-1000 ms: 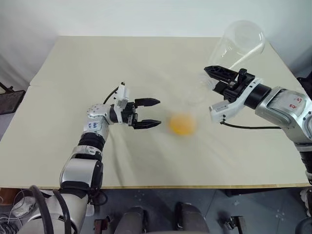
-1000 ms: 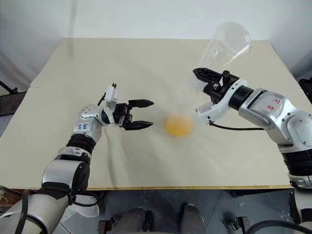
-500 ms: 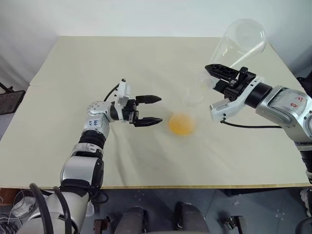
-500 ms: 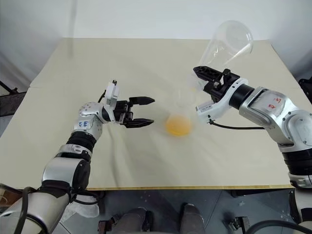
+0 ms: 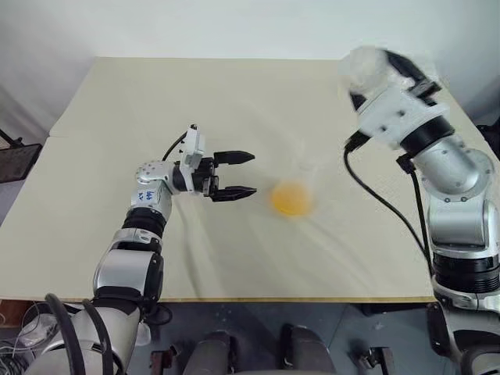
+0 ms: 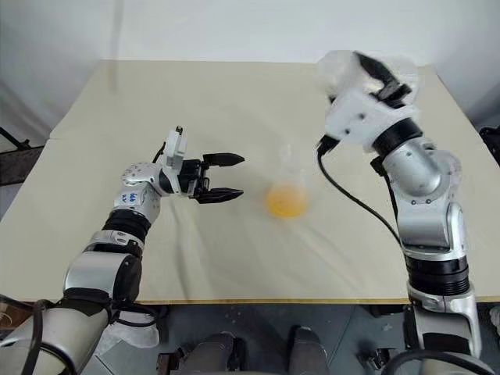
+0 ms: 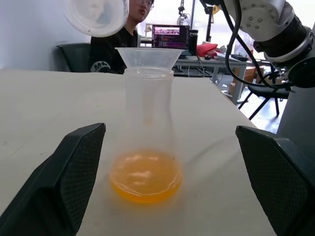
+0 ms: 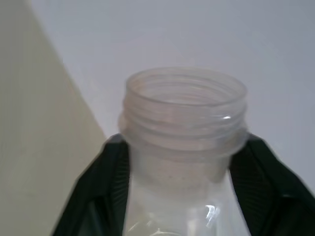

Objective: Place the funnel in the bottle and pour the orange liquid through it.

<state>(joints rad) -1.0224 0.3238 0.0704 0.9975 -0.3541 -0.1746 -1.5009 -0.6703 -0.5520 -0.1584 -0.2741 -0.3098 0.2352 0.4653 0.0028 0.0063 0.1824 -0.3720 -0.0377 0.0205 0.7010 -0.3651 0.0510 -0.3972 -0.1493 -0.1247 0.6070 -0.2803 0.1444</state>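
Note:
The frosted bottle (image 7: 146, 123) stands upright mid-table with the funnel (image 7: 147, 57) seated in its neck. The orange liquid (image 5: 291, 198) pools in the bottle's base. My left gripper (image 5: 244, 173) is open and level, just left of the bottle and apart from it; its fingers (image 7: 74, 172) frame the bottle in the left wrist view. High at the back right, my right gripper (image 8: 182, 162) is shut on the neck of a clear flask (image 5: 364, 66), which looks empty and is held well above and to the right of the funnel.
The beige table (image 5: 156, 101) stretches wide behind and to the left of the bottle. A black cable (image 5: 383, 207) hangs from my right arm above the table's right side. Beyond the table's right side, a person (image 7: 123, 39) sits near a desk with a screen (image 7: 170, 35).
My right arm rolled and lifted, swinging the clear flask up and away from its tipped pose over the funnel. Bottle, funnel and left gripper stayed put.

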